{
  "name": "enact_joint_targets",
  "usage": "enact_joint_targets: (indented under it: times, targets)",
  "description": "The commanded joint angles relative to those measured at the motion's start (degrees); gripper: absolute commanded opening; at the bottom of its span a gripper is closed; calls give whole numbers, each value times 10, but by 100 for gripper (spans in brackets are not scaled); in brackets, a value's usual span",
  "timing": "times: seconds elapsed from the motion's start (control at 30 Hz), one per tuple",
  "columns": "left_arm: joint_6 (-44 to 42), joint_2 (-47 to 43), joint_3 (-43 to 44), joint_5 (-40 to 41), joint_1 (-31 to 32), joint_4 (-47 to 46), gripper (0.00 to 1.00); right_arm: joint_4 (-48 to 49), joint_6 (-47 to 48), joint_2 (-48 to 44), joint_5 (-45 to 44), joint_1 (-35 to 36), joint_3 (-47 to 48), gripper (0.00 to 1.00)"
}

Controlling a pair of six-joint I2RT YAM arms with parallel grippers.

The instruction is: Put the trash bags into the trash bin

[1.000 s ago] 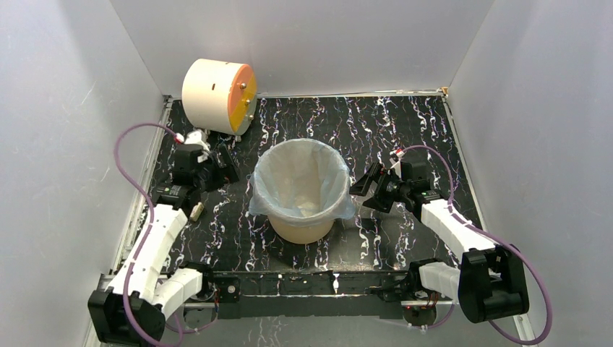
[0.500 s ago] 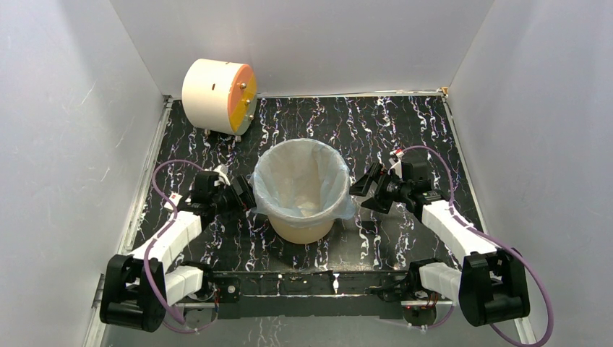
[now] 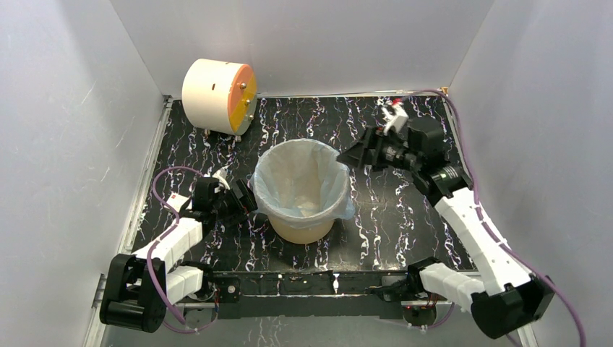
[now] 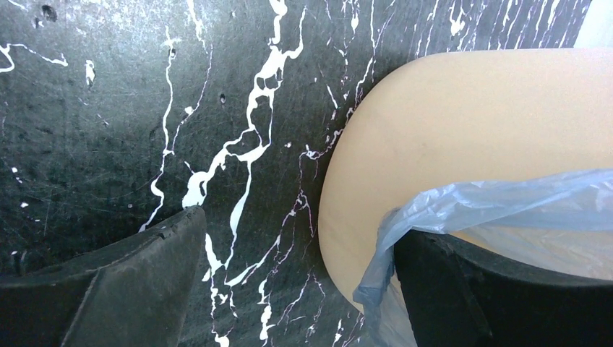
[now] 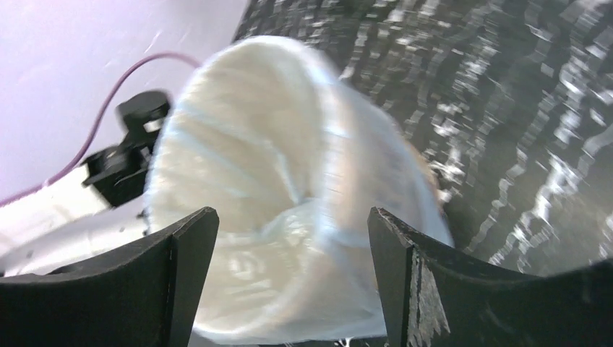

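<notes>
Trash bin (image 3: 303, 230) stands upright at centre of table (image 3: 405, 217). Trash bag (image 3: 300, 181), pale blue and translucent, lines the bin interior, with its hem folded out over the rim and hanging lowest at near-right. L gripper (image 3: 244, 198): low, just beside bin's left wall, jaws wide apart, nothing gripped. Wrist view shows bag hem hanging by one finger (image 4: 491, 296); contact cannot be told. R gripper (image 3: 348, 155): raised, near far-right of rim, jaws apart, empty; its wrist view is blurred. Cream drum w/ orange face (image 3: 217, 87) sits at far-left corner.
</notes>
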State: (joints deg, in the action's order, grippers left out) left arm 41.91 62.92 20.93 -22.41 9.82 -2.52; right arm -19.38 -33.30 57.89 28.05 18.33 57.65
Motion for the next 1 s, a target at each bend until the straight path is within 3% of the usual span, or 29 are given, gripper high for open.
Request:
enact_joint_targets:
  times: [0.0,0.13,0.23,0.37,0.97]
  targets:
    - [5,-5,-11,-7,-2,-26,93,-76,102,79,-79,136,136,84]
    - [3,-4,-7,-16,-2,-27,93,-219,159,197,-207,257,262,80]
    - [2,-5,-5,-18,-2,-27,93,-278,182,256,-267,311,310,67]
    - [0,-5,-4,-15,-2,-27,93,-320,208,316,-327,376,335,64]
    - [1,2,-9,-16,-2,-31,93,-267,295,425,-262,420,224,68]
